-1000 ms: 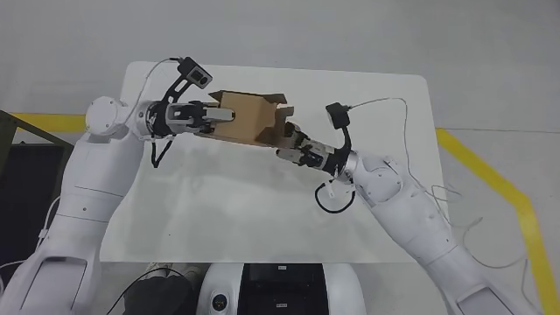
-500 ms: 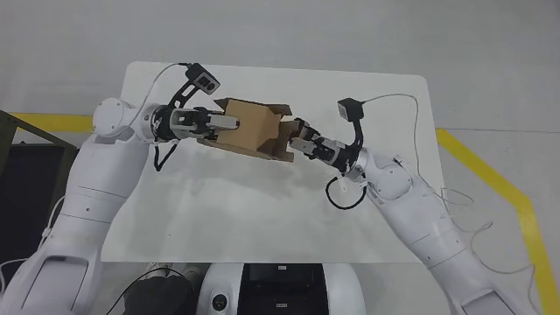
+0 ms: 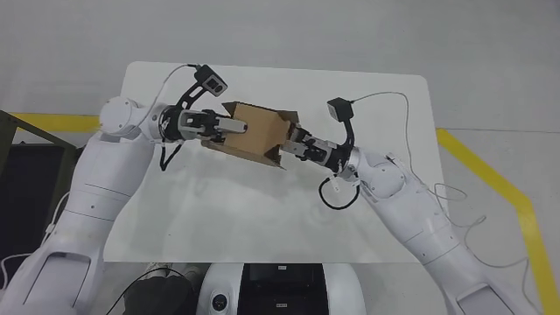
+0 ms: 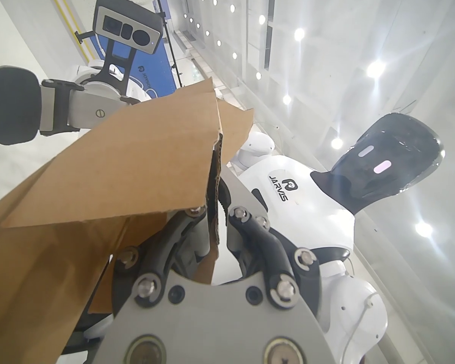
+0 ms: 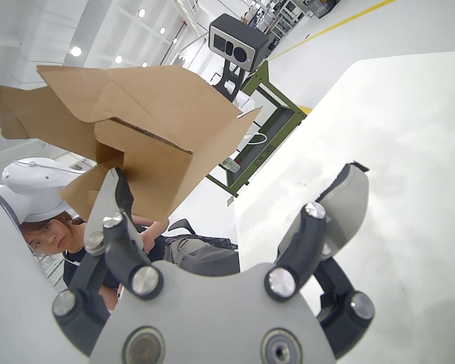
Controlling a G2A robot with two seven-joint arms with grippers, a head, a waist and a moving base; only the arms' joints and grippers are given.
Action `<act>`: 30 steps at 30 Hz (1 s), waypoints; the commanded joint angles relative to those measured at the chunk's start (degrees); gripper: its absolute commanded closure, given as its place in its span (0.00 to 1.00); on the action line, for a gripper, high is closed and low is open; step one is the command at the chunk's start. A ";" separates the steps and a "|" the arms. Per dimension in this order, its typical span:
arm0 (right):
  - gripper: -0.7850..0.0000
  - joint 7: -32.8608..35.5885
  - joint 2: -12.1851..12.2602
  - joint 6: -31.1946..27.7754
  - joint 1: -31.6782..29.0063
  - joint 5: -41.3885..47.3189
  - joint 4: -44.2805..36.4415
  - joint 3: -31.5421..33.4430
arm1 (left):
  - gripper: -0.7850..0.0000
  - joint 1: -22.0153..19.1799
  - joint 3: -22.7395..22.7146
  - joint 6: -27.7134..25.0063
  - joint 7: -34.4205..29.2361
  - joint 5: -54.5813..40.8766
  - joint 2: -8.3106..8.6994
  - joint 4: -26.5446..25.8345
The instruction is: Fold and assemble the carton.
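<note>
The brown cardboard carton (image 3: pixel 256 133) hangs partly folded above the white table (image 3: pixel 262 219), held between both arms. My left gripper (image 3: pixel 236 126) is shut on one upright edge of the carton (image 4: pixel 136 160), with the cardboard pinched between its fingers (image 4: pixel 246 225). At the carton's other end my right gripper (image 3: pixel 293 147) stands open. In the right wrist view one of its fingers (image 5: pixel 113 191) rests against a lower flap of the carton (image 5: pixel 136 115), and the other finger (image 5: pixel 349 183) is spread wide over the table.
The table's near half (image 3: pixel 245 227) is bare white surface. A green metal frame (image 3: pixel 9 131) stands beside the table's left edge, also seen as the green frame (image 5: pixel 265 115) past the table's corner. White cables (image 3: pixel 385 101) trail off the right arm.
My left arm has carried the carton a little to the right and toward the table's middle. The right gripper has stayed at the carton's right end, shifting slightly with it.
</note>
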 commanded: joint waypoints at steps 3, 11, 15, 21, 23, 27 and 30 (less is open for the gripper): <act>0.00 0.02 -0.16 0.21 0.13 -0.02 0.25 -0.07 | 1.00 -0.02 0.21 0.20 0.00 0.35 0.06 -0.12; 0.00 0.36 -0.43 0.85 0.26 -1.19 -0.11 -0.37 | 1.00 -0.17 -0.53 -0.99 0.34 3.08 0.27 -0.17; 0.00 0.17 -0.54 1.38 0.27 -2.12 -0.26 -0.39 | 1.00 -0.18 -0.67 -1.64 1.09 5.79 0.38 -1.22; 0.01 0.19 -0.61 1.92 0.04 -3.36 -1.03 -0.30 | 1.00 -0.05 -1.52 -1.60 1.39 7.50 0.62 -2.32; 0.09 0.29 -0.64 1.98 -0.03 -3.50 -1.25 -0.30 | 1.00 -0.01 -1.85 -1.63 1.42 7.30 0.66 -2.33; 0.00 0.18 -0.72 1.35 -0.33 -3.01 -1.76 -0.26 | 1.00 0.15 -2.57 -2.03 1.96 6.37 0.68 -1.53; 0.00 0.24 -0.62 0.25 -0.76 -2.13 -1.98 0.31 | 1.00 0.17 -3.03 -1.79 1.72 5.21 0.69 -0.53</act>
